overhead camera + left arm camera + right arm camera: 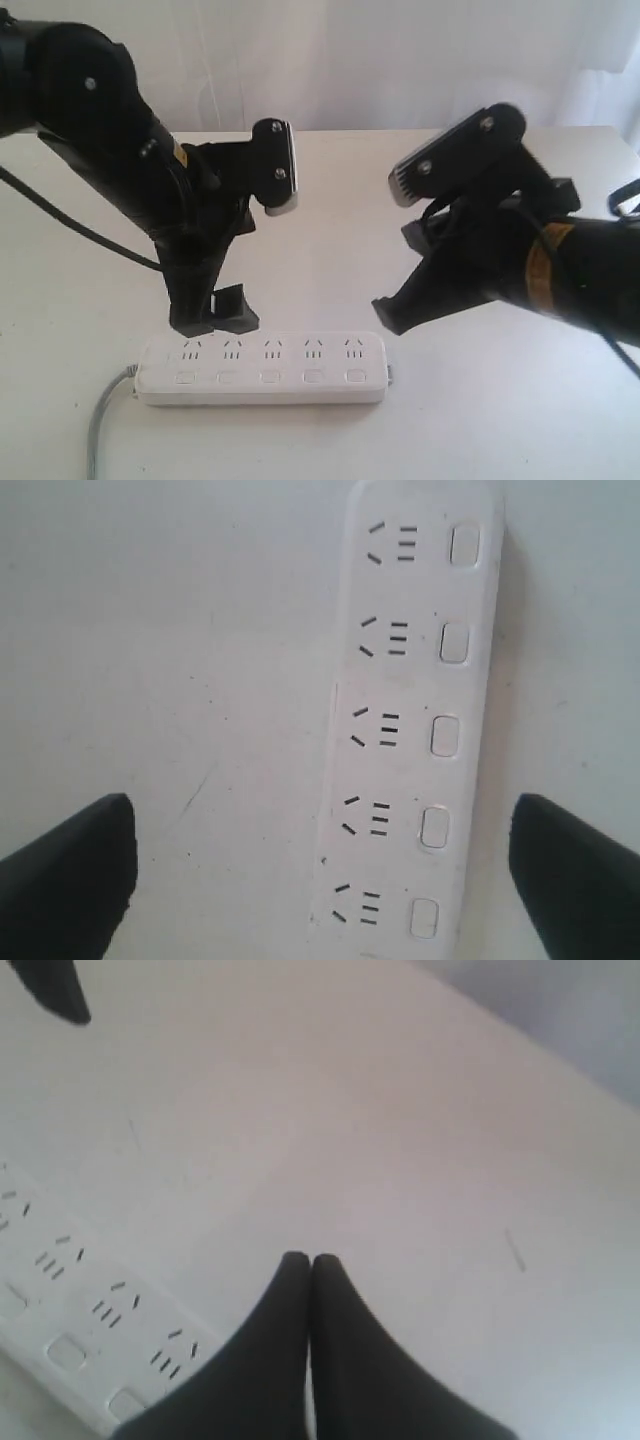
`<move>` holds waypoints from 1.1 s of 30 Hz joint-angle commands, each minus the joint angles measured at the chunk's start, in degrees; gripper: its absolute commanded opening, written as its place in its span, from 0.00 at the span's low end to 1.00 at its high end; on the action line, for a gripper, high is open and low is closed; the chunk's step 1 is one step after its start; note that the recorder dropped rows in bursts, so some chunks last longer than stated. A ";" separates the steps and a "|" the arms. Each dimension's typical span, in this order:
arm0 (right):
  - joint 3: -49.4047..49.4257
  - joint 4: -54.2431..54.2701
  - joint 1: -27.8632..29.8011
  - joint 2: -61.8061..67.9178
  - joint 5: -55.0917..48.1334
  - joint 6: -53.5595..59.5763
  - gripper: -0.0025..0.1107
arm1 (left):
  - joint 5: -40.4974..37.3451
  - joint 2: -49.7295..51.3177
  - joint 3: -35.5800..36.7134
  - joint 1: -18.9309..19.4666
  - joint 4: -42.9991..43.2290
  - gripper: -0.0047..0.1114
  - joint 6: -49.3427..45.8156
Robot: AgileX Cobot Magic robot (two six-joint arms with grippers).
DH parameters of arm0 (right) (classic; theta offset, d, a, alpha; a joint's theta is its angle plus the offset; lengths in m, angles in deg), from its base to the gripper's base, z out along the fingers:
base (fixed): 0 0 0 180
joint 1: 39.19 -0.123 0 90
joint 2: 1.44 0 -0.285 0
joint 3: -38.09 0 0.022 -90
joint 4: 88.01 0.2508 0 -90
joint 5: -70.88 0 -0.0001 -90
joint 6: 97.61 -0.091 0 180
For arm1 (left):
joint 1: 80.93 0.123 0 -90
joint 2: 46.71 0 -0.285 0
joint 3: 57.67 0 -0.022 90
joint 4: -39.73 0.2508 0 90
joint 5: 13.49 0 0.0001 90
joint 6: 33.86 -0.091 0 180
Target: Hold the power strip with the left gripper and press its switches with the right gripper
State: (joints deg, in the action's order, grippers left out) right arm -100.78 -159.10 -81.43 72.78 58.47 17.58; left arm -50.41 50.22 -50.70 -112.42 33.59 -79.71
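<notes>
The white power strip (262, 368) lies flat near the table's front edge, with its row of switches (270, 377) along the near side and a grey cord (100, 420) leaving its left end. My left gripper (215, 318) hovers open high above the strip. In the left wrist view the strip (415, 720) and its switches (445, 735) run between the wide-apart fingers (70, 880), untouched. My right gripper (385, 315) is shut and empty, its tip high above the table. The right wrist view shows the closed tips (308, 1260) and part of the strip (70, 1300).
The white table (480, 420) extends around the strip. A pale curtain (400, 60) hangs behind the table's far edge. Both arms' silver-edged blocks (285, 165) stand above the middle of the table.
</notes>
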 commanded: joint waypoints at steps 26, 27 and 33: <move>-0.54 -10.51 0.03 -24.61 -13.51 -10.83 0.02 | -2.36 -13.02 2.90 -0.63 -3.62 0.94 11.50; -0.54 -10.51 0.03 -24.61 -13.90 -10.83 0.02 | -2.04 -13.02 2.90 -0.63 -3.62 0.94 11.50; -0.54 -11.06 0.03 -24.61 -15.19 -10.83 0.02 | -0.20 -12.23 2.90 -0.63 -3.39 0.85 11.50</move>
State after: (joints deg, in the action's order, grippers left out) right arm -101.06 -169.78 -81.43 48.47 44.13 6.95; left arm -50.73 37.81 -47.90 -112.81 30.32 -68.81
